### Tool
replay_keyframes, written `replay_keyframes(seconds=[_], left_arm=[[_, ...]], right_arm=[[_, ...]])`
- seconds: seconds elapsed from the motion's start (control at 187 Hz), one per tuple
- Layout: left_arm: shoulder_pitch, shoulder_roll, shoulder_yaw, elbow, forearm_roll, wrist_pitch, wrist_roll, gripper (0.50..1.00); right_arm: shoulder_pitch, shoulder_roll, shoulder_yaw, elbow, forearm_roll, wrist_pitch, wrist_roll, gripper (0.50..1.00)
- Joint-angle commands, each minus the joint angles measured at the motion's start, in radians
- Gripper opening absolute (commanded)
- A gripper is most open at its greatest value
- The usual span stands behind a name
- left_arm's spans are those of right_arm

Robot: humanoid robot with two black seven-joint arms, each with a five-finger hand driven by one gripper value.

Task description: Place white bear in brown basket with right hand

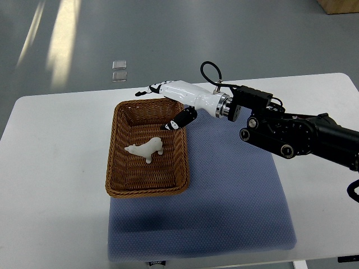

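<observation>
**1 bear in basket, hand empty**

We find the white bear lying on the floor of the brown basket. The right robot hand hovers over the basket's far rim, fingers extended and holding nothing. Basket rests on a blue mat on the bench.

I count one small white bear figure, one brown woven wicker basket, one blue-grey padded mat, one white table, and two small clear squares on the floor.
</observation>
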Motion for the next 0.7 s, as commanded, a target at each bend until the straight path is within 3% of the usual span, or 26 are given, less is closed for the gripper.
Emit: replay_keyframes(seconds=[0.0,0.272,0.363,0.652,0.694], left_arm=[[0.000,0.000,-0.001,0.000,0.000,0.001,0.000,1.000],[0.000,0.000,0.000,0.000,0.000,0.001,0.000,1.000],[0.000,0.000,0.000,0.000,0.000,0.001,0.000,1.000],[0.000,0.000,0.000,0.000,0.000,0.001,0.000,1.000],[0.000,0.000,0.000,0.000,0.000,0.001,0.000,1.000]], right_arm=[[-0.063,-0.002,0.119,-0.002,0.034,-0.005,-0.007,0.858],[-0.234,0.002,0.475,-0.024,0.195,-0.003,-0.011,0.858],[-0.280,-0.001,0.567,-0.024,0.367,-0.002,-0.054,0.860],[-0.312,-0.076,0.596,-0.047,0.892,0.003,-0.082,0.860],[-0.313,-0.081,0.595,-0.051,0.956,0.006,-0.082,0.889]])
